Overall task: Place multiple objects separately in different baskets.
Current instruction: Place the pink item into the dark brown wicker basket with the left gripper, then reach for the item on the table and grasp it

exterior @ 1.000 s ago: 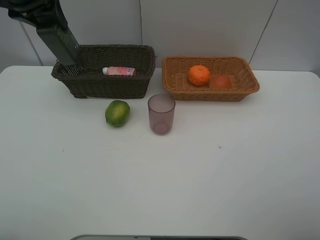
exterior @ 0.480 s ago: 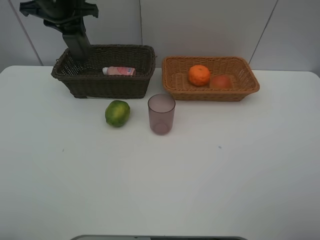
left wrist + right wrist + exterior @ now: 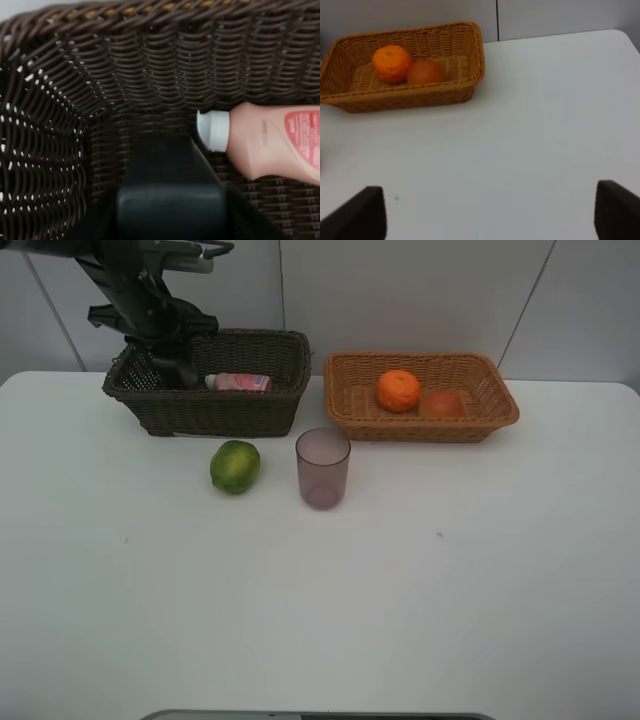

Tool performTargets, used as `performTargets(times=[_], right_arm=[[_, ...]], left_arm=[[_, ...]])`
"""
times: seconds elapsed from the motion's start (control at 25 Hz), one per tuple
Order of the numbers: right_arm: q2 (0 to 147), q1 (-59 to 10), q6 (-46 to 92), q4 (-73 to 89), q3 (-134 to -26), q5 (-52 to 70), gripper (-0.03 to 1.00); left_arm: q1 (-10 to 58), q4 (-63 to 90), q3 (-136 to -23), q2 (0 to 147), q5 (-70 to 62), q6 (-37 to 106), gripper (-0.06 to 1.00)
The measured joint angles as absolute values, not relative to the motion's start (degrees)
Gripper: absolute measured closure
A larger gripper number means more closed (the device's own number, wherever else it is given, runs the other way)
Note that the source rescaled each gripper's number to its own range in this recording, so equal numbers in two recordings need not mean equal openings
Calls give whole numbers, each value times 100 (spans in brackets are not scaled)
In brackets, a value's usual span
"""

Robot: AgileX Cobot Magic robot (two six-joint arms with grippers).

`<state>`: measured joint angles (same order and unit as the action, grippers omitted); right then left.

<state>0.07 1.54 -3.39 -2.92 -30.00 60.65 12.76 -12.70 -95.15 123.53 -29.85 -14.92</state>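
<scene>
My left gripper [image 3: 170,345] reaches into the left end of the dark brown basket [image 3: 230,412]. It is shut on the dark green pump bottle [image 3: 170,192], which is down inside the basket beside the lying pink white-capped bottle [image 3: 238,382] [image 3: 270,145]. The light tan basket [image 3: 420,430] [image 3: 400,100] holds the orange [image 3: 398,391] [image 3: 392,63] and the red-orange fruit [image 3: 442,403] [image 3: 424,73]. A green round fruit [image 3: 235,466] and the mauve cup [image 3: 322,468], upright, stand on the table in front of the baskets. My right gripper [image 3: 490,215] is open over bare table, outside the high view.
The white table [image 3: 400,590] stretches wide in front of the fruit and cup. A tiled wall rises right behind both baskets. The two baskets stand side by side with a narrow gap between them.
My left arm swung right and came down, carrying the dark green bottle from above the dark basket's left corner into the basket. Nothing else moved.
</scene>
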Motion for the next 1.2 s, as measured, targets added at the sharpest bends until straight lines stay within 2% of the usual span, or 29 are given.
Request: performTargets(times=[0.4, 0.44, 0.56, 0.68, 0.96, 1.2], right_arm=[[7, 154, -339, -292, -3000, 6065, 16], [7, 154, -339, -292, -3000, 6065, 16], [7, 154, -339, -292, -3000, 6065, 16], [7, 154, -339, -292, -3000, 6065, 16], [7, 154, -339, -292, -3000, 6065, 16], [7, 154, -339, -292, -3000, 6065, 16]], left_arm=[[1265, -1166, -9515, 12408, -2964, -1504, 46], [1265, -1153, -9515, 12408, -2964, -1504, 42], [1265, -1123, -9519, 12348, -2939, -1504, 16], [1265, -1078, -9519, 12237, -2976, -1504, 3], [1322, -1078, -9538, 11850, -3405, -1401, 1], [1813, -946, -9555, 11495, -3997, -656, 1]])
